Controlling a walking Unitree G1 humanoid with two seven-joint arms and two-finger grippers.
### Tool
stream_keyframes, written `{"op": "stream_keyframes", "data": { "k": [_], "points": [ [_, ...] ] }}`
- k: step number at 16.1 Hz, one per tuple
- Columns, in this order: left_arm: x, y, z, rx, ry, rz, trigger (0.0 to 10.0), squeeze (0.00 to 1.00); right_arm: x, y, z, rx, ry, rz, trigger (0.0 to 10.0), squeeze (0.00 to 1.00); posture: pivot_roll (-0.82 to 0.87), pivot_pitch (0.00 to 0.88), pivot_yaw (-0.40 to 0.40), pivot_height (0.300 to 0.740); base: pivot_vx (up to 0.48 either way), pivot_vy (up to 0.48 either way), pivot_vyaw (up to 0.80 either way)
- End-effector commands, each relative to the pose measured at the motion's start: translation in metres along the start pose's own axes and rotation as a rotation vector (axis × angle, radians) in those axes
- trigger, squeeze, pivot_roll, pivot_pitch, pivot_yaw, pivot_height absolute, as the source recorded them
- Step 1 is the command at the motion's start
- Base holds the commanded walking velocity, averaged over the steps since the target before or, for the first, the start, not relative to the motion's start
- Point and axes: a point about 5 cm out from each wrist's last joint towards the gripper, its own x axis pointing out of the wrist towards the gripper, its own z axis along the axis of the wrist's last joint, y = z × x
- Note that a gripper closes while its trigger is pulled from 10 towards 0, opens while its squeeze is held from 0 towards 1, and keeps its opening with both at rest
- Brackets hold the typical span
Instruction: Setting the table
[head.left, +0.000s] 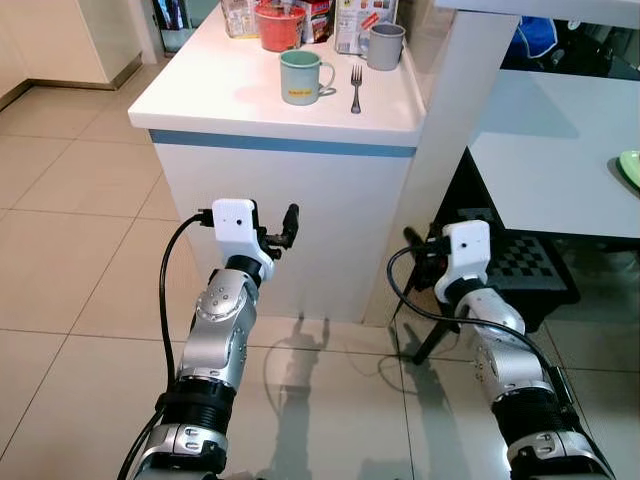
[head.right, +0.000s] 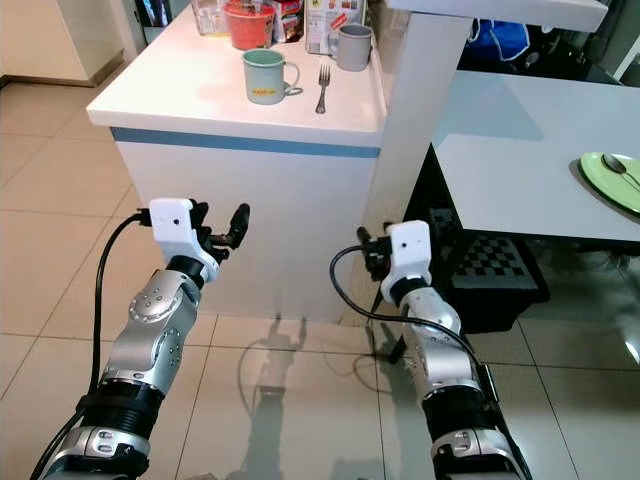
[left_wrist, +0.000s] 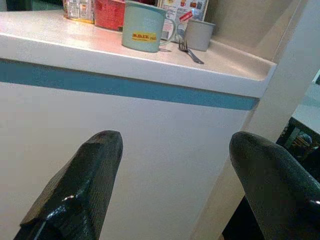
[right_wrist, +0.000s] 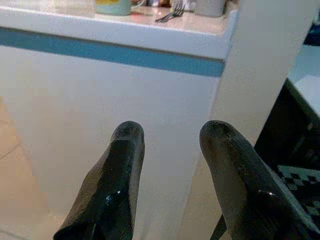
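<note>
A pale green mug (head.left: 301, 77) and a silver fork (head.left: 356, 88) stand side by side on the white counter (head.left: 220, 95) ahead, with a grey mug (head.left: 385, 46) behind the fork. A green plate (head.right: 604, 178) with a spoon (head.right: 619, 168) on it lies on the grey table (head.right: 510, 165) at the right. My left gripper (head.left: 283, 232) is held open below the counter's edge, facing its white front with the blue stripe. My right gripper (right_wrist: 171, 131) is open too, lower down, by the counter's corner post. Neither holds anything.
A red container (head.left: 279, 27) and some boxes (head.left: 355, 22) crowd the back of the counter. A black chair with a checkered seat (head.left: 528, 262) stands under the table, right beside my right arm. Beige tiled floor (head.left: 70, 230) stretches out to the left.
</note>
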Motion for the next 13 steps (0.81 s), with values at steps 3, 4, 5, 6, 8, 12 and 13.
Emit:
{"op": "stream_keyframes", "data": {
  "k": [3, 4, 5, 6, 8, 12, 13],
  "points": [
    [0.000, -0.001, 0.007, -0.001, -0.051, 0.002, 10.0, 0.00, 0.005, -0.007, 0.022, 0.001, -0.105, -0.049, 10.0, 0.00, -0.01, 0.000, -0.021, 0.740, 0.000, 0.000, 0.00],
    [-0.001, 0.000, 0.007, 0.008, -0.052, 0.003, 10.0, 0.00, 0.005, -0.008, 0.022, 0.003, -0.107, -0.058, 10.0, 0.00, -0.01, 0.000, -0.021, 0.740, 0.000, 0.000, 0.00],
    [-0.001, 0.001, 0.006, 0.010, -0.047, -0.001, 10.0, 0.00, 0.005, -0.011, 0.020, 0.012, -0.096, -0.067, 10.0, 0.00, -0.01, 0.000, -0.023, 0.740, 0.000, 0.000, 0.00],
    [-0.003, 0.004, 0.005, 0.005, -0.039, -0.001, 10.0, 0.00, 0.003, -0.014, 0.016, 0.031, -0.073, -0.080, 10.0, 0.00, -0.01, 0.000, -0.024, 0.740, 0.000, 0.000, 0.00],
    [-0.003, 0.011, 0.004, 0.003, -0.028, 0.020, 10.0, 0.00, 0.002, -0.017, 0.012, 0.010, -0.044, -0.101, 10.0, 0.00, -0.01, 0.000, -0.026, 0.740, 0.000, 0.000, 0.00],
    [-0.003, 0.009, 0.003, 0.008, -0.024, 0.013, 10.0, 0.00, 0.004, -0.012, 0.005, 0.019, 0.000, -0.094, 10.0, 1.00, -0.01, 0.000, -0.029, 0.740, 0.000, 0.000, 0.00],
    [-0.003, 0.009, 0.003, 0.012, -0.021, 0.013, 10.0, 0.00, 0.004, -0.012, 0.005, 0.014, 0.002, -0.094, 10.0, 1.00, -0.01, 0.000, -0.029, 0.740, 0.000, 0.000, 0.00]
  ]
}}
